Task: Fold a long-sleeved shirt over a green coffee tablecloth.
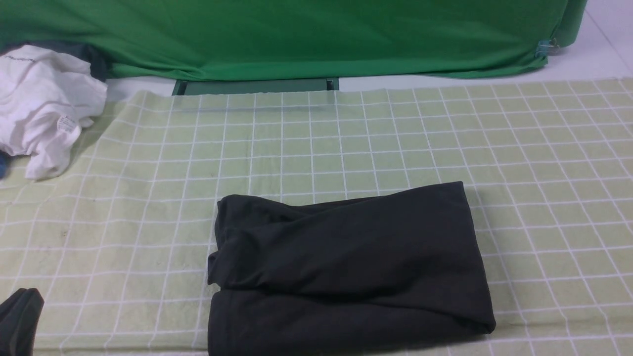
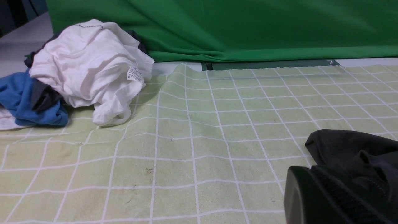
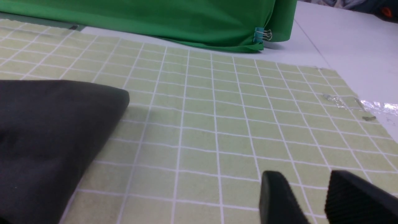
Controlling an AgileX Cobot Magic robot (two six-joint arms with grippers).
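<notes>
The long-sleeved shirt (image 1: 346,267) lies folded into a black rectangle on the near middle of the green coffee tablecloth (image 1: 346,143), a pale yellow-green cloth with a white grid. No print or label shows on it. My left gripper (image 1: 20,321) hovers at the near left corner, shut and empty, well clear of the shirt. In the left wrist view its dark fingers (image 2: 314,174) overlap the shirt's edge (image 2: 351,146) behind them. The right gripper (image 3: 306,179) is outside the front view. It hovers open over bare tablecloth, to the right of the shirt (image 3: 46,124).
A crumpled white garment (image 1: 39,104) with a small tag lies at the far left, beside a blue cloth (image 2: 18,96). Dark green fabric (image 1: 296,34) hangs along the back, held by a clip (image 3: 259,34). Clear tape (image 3: 373,107) holds the tablecloth's right edge.
</notes>
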